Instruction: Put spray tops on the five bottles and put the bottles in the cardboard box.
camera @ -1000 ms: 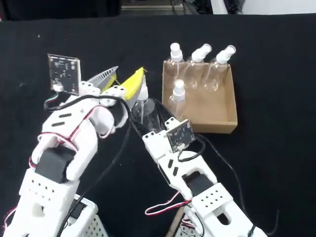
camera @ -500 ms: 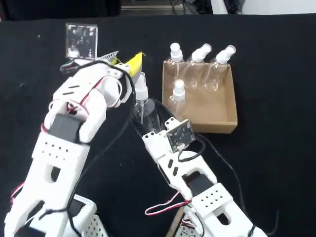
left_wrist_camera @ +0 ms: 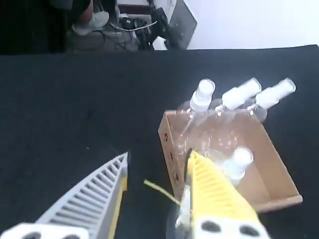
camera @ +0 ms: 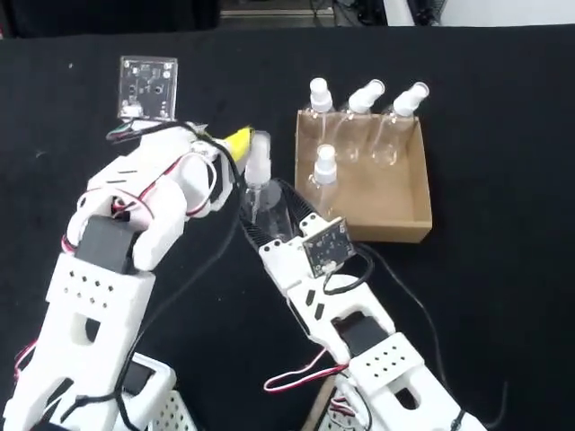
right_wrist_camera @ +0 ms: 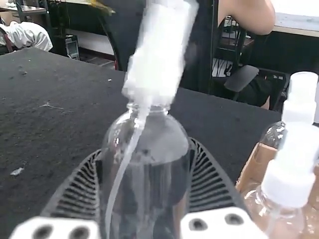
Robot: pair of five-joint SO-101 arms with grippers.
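A clear bottle (camera: 267, 208) stands upright left of the cardboard box (camera: 409, 223), with my right gripper (camera: 267, 199) shut on its body. A white spray top (camera: 258, 157) sits on its neck; in the right wrist view the spray top (right_wrist_camera: 157, 50) leans a little over the bottle (right_wrist_camera: 147, 149), held by my right gripper (right_wrist_camera: 147, 164). My left gripper (camera: 220, 136) hangs just left of the top, and in its own view my left gripper (left_wrist_camera: 158, 157) is open with nothing between the grey and yellow fingers. Several capped bottles (camera: 323, 175) lie in the box.
The box wall (left_wrist_camera: 169, 144) is close to the right of the held bottle. Three bottle tops (camera: 364, 94) stick out over its far rim. Both arms crowd the near middle of the black table (camera: 503, 135).
My left arm has come down and swung toward the far side, then eased back. Its yellow finger now sits beside the spray top. The right arm and bottle have stayed put.
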